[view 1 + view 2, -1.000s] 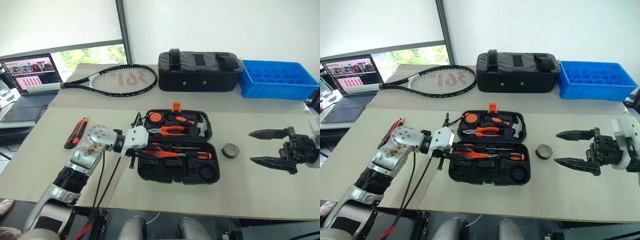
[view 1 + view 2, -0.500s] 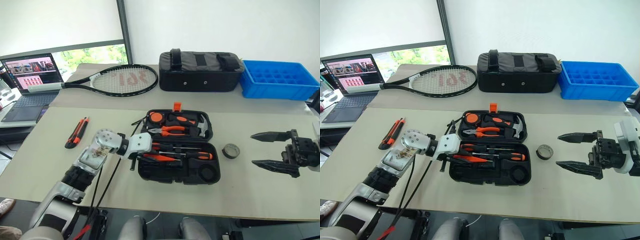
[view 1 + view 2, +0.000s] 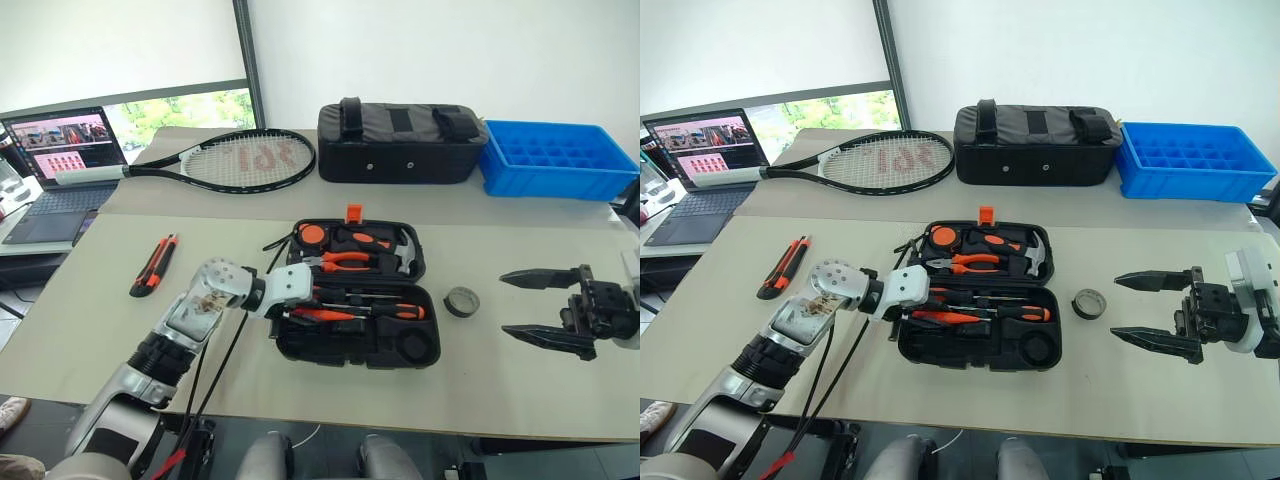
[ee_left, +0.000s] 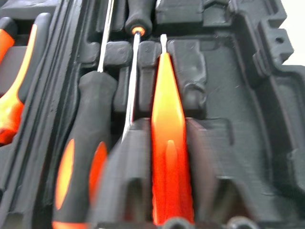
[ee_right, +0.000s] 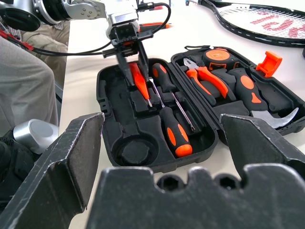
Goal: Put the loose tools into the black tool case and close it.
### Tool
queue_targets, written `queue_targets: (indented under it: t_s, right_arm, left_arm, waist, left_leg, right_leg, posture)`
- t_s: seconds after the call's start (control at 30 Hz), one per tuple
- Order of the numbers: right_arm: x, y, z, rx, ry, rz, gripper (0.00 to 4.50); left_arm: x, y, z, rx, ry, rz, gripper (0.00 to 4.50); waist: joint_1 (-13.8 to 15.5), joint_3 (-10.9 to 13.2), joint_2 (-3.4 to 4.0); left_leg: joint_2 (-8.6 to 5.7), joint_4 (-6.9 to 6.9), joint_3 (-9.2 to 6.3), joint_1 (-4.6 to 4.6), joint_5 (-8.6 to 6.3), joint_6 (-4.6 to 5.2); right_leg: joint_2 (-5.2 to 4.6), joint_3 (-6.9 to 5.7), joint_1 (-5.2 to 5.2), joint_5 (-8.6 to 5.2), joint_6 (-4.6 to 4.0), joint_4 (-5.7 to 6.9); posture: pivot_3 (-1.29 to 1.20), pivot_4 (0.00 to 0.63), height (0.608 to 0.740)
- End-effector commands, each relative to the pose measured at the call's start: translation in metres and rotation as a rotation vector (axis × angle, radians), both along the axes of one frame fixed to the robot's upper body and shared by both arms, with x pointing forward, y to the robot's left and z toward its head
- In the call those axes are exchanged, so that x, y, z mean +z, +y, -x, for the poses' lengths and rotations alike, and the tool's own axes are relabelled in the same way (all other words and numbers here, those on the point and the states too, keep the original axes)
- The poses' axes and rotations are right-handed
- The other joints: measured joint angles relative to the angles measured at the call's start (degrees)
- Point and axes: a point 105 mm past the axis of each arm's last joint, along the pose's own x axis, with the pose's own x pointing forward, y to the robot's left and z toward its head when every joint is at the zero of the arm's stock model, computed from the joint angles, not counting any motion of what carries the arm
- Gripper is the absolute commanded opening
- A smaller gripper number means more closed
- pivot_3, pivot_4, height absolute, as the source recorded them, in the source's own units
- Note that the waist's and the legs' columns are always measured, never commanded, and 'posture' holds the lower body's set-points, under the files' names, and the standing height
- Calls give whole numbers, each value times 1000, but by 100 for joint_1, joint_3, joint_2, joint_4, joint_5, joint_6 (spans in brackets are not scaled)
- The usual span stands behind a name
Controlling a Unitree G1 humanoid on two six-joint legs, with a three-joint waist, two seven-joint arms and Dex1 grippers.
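Left gripper (image 5: 136, 62) in open tool case (image 3: 425, 350), fingers astride orange screwdriver (image 4: 167, 143), grip unclear; tape roll (image 3: 461, 300) at 9 o'clock of right gripper (image 3: 527, 305), jaws apart

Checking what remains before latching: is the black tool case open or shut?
Open. The black tool case lies flat with both halves spread, its moulded slots and tools exposed, orange latch undone.

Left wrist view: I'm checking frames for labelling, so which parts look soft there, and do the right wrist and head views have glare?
Left wrist view: the fingers and orange screwdriver near the lens are smeared, while the black tool case further in is crisper. Right wrist view: the table is washed out pale. Left eye view: evenly lit, bright window behind.
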Motion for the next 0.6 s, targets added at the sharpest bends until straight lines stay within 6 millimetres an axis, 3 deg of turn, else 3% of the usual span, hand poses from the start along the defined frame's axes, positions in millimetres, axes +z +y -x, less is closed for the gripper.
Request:
queue_targets:
  t_s: [0.03, 0.1, 0.17, 0.27, 0.33, 0.5, 0.6]
  right_arm:
    - [12, -1, 4, 30, -67, 19, 4500]
    - [13, -1, 3, 31, -66, 21, 4500]
    - [12, -1, 3, 31, -65, 23, 4500]
    - [12, -2, 3, 32, -65, 25, 4500]
    - [12, -1, 3, 33, -66, 26, 4500]
    - [11, -1, 2, 36, -68, 25, 4500]
    - [11, -1, 2, 35, -68, 26, 4500]
  left_arm:
    - [16, -2, -6, 12, -64, 53, 3168]
    - [28, -2, -12, 28, -106, 96, 3961]
    - [40, -3, -16, 39, -126, 147, 4463]
    - [61, -7, -18, 41, -132, 262, 4463]
    - [68, -11, -16, 27, -126, 336, 3877]
    - [48, -14, -17, 45, -118, 325, 2206]
    - [37, -15, -16, 49, -111, 311, 960]
  waist:
    - [0, 0, -1]
    - [5, 0, 0]
    - [9, 0, -1]
    - [10, 0, -1]
    - [10, 0, 0]
    - [2, -1, 1]
    - [1, 0, 1]
  left_leg:
    - [0, 0, 0, 0, 0, 0]
    - [0, 1, 0, -1, 0, 0]
    - [0, 1, 0, -1, 0, 0]
    - [0, 1, 0, -2, 0, 0]
    - [0, 1, 0, -2, 0, 0]
    - [0, 1, 0, 1, 0, 0]
    - [0, 2, 0, 2, 0, 0]
  right_leg:
    - [0, 0, 0, 0, 0, 0]
    - [-1, 0, 0, 0, 0, -1]
    - [-1, 0, 0, 0, 0, -1]
    - [-1, -1, 0, 0, 0, -1]
    - [-1, -1, 0, 0, 0, -1]
    - [1, 0, 0, 0, 0, 2]
    - [0, 1, 0, 0, 0, 3]
  posture:
    - [0, 150, 707]
    - [0, 150, 707]
    - [0, 150, 707]
    - [0, 150, 707]
    - [0, 150, 707]
    - [0, 150, 707]
    - [0, 150, 707]
